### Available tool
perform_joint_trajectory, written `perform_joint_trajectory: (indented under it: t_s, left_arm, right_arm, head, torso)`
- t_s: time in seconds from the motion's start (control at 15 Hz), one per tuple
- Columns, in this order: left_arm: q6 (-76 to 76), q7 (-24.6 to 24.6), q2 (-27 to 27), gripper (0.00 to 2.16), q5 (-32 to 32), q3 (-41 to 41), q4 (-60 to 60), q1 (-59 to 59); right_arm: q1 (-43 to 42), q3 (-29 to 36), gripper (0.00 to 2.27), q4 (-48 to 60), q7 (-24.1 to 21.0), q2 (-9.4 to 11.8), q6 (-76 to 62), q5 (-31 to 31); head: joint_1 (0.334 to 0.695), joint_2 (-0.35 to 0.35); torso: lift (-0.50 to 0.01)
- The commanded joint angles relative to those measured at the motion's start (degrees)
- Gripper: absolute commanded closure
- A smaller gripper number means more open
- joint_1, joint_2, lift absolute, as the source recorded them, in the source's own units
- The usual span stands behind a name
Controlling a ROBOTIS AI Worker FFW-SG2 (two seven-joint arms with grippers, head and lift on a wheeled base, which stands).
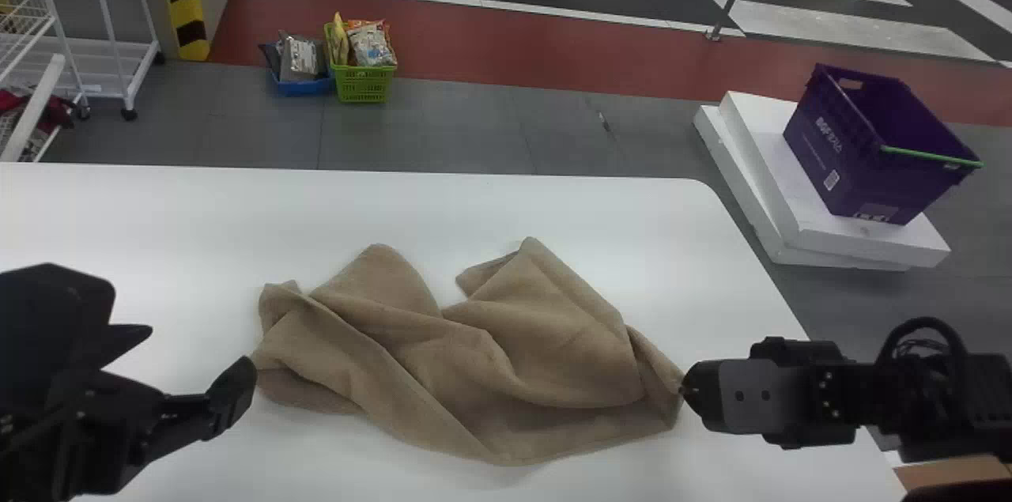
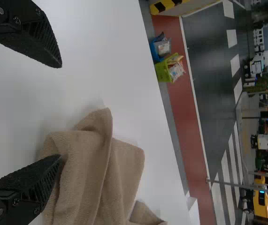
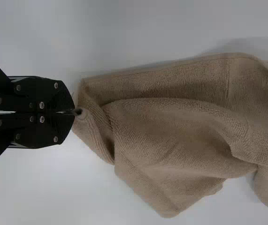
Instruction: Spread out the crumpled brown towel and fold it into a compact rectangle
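- Brown towel (image 1: 474,360) on the white table (image 1: 553,205), between the 2 grippers, wrinkled, partly spread, wider than deep.
- Far edge of towel: 2 rounded-to-pointed humps, notch between, table showing in the notch.
- Left end bunched, layers overlapping; long creases run slantwise over the middle; near edge bulges toward the robot.
- Left gripper (image 1: 202,352): at towel's left end, fingers well apart; 1 fingertip right at the cloth edge, the other off over bare table. Left wrist view: same finger overlaps the bunched end.
- Right gripper (image 1: 686,390): at towel's right end, fingers together, clamped on the corner. Right wrist view: a small loop of cloth right at the tips.
- Floor past table: purple crate (image 1: 862,162) on stacked white slabs (image 1: 791,190), right; green basket (image 1: 364,83) with packets beside blue basket (image 1: 304,87), left; white wheeled rack (image 1: 118,51) farther left.
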State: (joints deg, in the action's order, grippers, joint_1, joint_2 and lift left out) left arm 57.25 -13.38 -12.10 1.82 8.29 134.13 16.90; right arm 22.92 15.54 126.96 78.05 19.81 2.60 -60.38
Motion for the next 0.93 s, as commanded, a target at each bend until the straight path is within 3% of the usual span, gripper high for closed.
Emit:
perform_joint_trajectory:
  t_s: [0.0, 0.13, 0.33, 0.53, 0.73, 0.87]
  left_arm:
    - [5.3, -0.7, 0.3, 0.16, -0.1, 1.9, -1.9, -5.1]
    - [4.9, -3.8, 0.8, 0.16, 0.1, 2.4, -4.8, -7.8]
    - [2.8, -13.4, 0.8, 0.16, 2.9, 2.5, -8.6, -12.9]
    - [-1.9, -17.9, 0.8, 0.16, 6.6, 2.9, -9.5, -15.8]
    - [-9.1, -27.0, 0.8, 0.16, 14.4, 5.8, -14.4, -19.4]
    - [-14.8, -36.0, 0.8, 0.16, 19.4, 6.1, -18.8, -22.7]
  right_arm:
    - [-0.1, -0.3, 1.17, -0.1, 0.3, -0.6, 0.0, -0.6]
    - [-0.2, -0.9, 1.17, -0.4, 0.3, -0.7, 0.0, -1.0]
    - [-0.5, -1.3, 1.17, -0.6, 0.3, -0.8, 0.2, -0.9]
    - [-0.9, -1.7, 1.17, -0.6, 0.3, -1.0, 0.4, -0.9]
    - [-1.3, -2.3, 1.17, -0.6, 0.3, -1.3, 0.4, -0.9]
    - [-1.3, -2.4, 1.17, -0.7, 0.3, -1.3, 0.5, -0.7]
  head:
    - [0.695, -0.258]
    - [0.695, -0.267]
    - [0.695, -0.287]
    - [0.695, -0.290]
    - [0.695, -0.293]
    - [0.695, -0.302]
  torso:
    - [-0.127]
    - [-0.127]
    - [-0.127]
    - [-0.127]
    - [-0.127]
    - [-0.127]
